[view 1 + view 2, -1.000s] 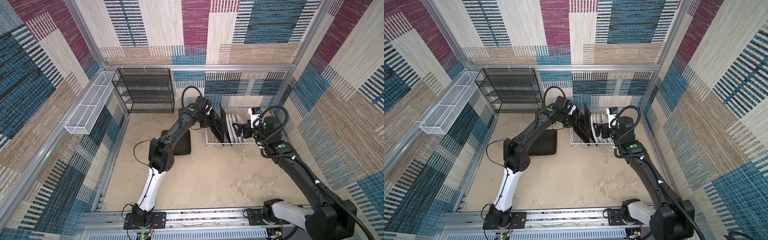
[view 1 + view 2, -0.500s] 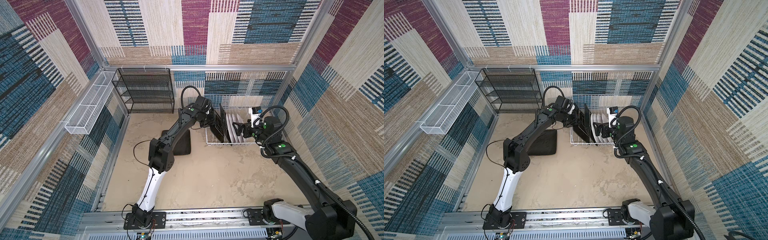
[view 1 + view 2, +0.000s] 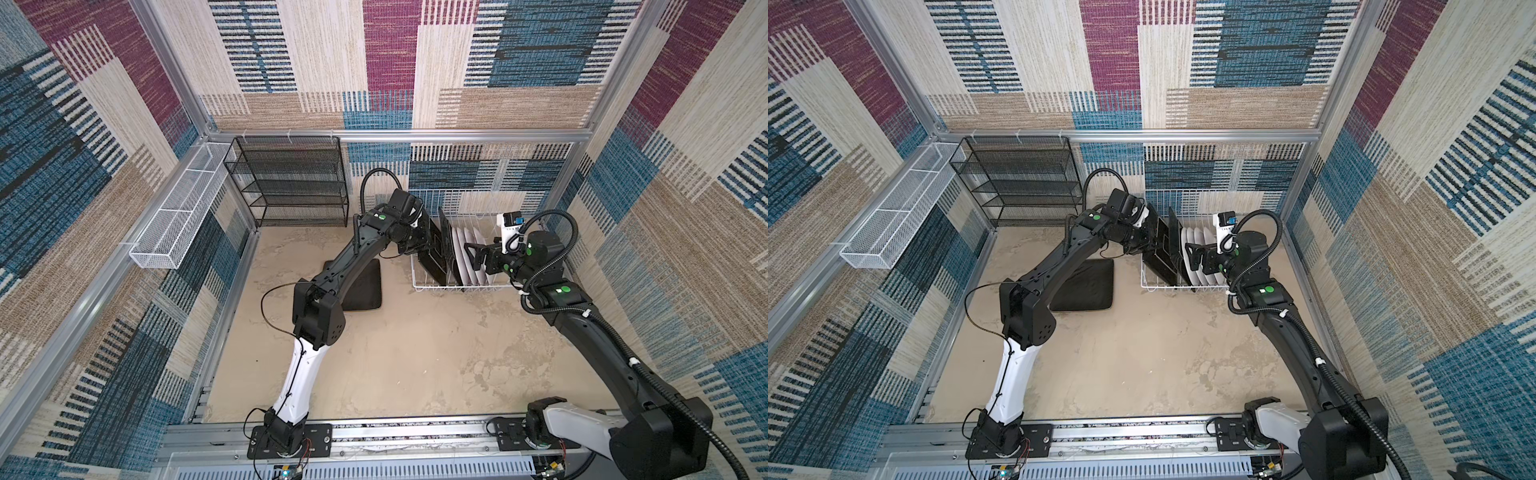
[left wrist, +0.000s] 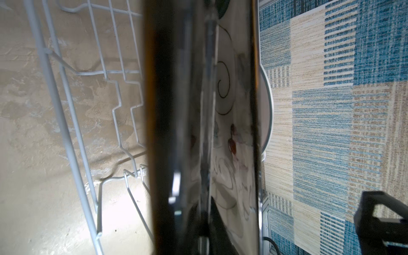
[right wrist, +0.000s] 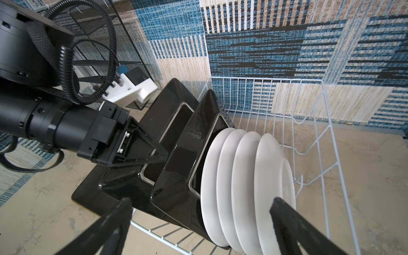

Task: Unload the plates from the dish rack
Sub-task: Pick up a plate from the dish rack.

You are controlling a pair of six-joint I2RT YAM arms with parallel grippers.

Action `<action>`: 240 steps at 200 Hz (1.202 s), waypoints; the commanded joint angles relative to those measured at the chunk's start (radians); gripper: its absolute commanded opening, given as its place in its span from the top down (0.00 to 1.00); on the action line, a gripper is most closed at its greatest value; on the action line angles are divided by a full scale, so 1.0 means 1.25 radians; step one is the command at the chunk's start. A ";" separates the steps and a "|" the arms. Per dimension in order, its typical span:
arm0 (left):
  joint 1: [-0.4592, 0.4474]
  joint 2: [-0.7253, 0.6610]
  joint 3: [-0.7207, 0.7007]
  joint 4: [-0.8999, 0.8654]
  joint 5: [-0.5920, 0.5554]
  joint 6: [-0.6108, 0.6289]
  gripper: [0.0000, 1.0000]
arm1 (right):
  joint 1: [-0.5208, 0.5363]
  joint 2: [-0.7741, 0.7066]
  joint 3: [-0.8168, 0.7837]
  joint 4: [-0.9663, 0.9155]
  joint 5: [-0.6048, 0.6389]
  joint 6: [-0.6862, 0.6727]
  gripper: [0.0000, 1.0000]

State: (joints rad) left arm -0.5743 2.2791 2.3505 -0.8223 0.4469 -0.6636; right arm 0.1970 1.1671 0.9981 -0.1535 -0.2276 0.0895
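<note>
Dish rack [image 3: 453, 201] stands at 1 o'clock on the table [image 3: 415, 353]. Left end effector [image 3: 420, 237] is clamped on the outermost square plate [image 3: 432, 255] at the rack's 9 o'clock end. Right end effector [image 3: 473, 257], spread wide and empty, sits at 3 o'clock beside four round white plates [image 5: 242, 176].

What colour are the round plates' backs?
Plain white; the round plates show best in the right wrist view.
</note>
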 commanded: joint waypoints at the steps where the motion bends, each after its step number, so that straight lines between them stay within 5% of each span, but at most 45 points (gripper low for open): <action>1: 0.002 -0.031 -0.001 0.052 0.016 0.049 1.00 | 0.001 0.003 0.011 0.031 -0.013 0.009 0.00; 240: 0.044 -0.217 -0.129 0.148 0.060 0.029 1.00 | 0.000 0.022 0.043 0.052 -0.068 0.024 0.00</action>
State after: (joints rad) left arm -0.5285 2.0575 2.1956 -0.8032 0.4782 -0.6514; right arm 0.1970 1.1927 1.0420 -0.1181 -0.2882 0.1040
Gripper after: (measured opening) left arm 0.155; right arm 0.998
